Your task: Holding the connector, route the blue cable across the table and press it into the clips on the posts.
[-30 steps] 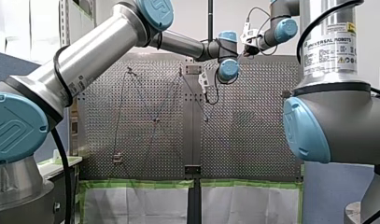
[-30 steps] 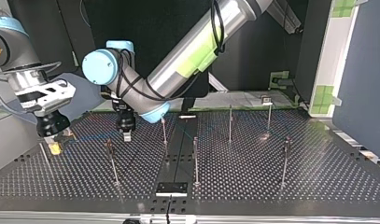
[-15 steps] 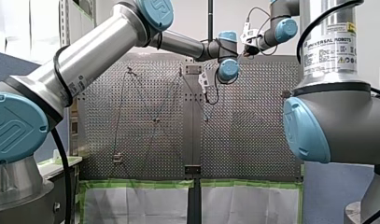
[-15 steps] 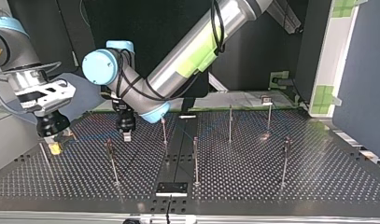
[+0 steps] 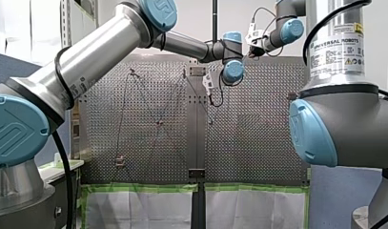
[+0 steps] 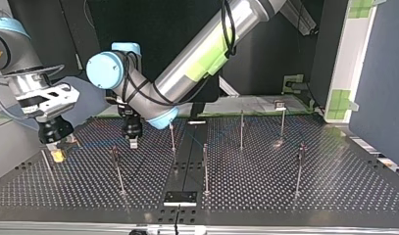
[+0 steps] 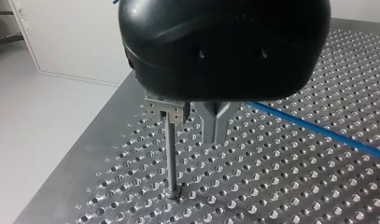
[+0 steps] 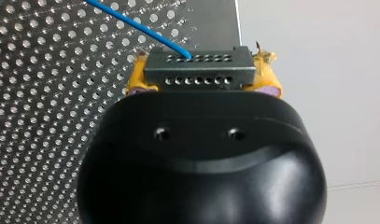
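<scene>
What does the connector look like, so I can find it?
Find my right arm's black end effector at the perforated table's edge. Between its yellow pads sits the connector, a flat grey block. Only it has the blue cable plugged in.

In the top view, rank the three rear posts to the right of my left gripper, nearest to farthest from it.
1. Left post, just right of my left gripper.
2. Middle post, further right.
3. Right post, by the back right corner.

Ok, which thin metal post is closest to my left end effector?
The thin metal post just left of the left end effector in the top view; the rest stand clearly farther off.
</scene>
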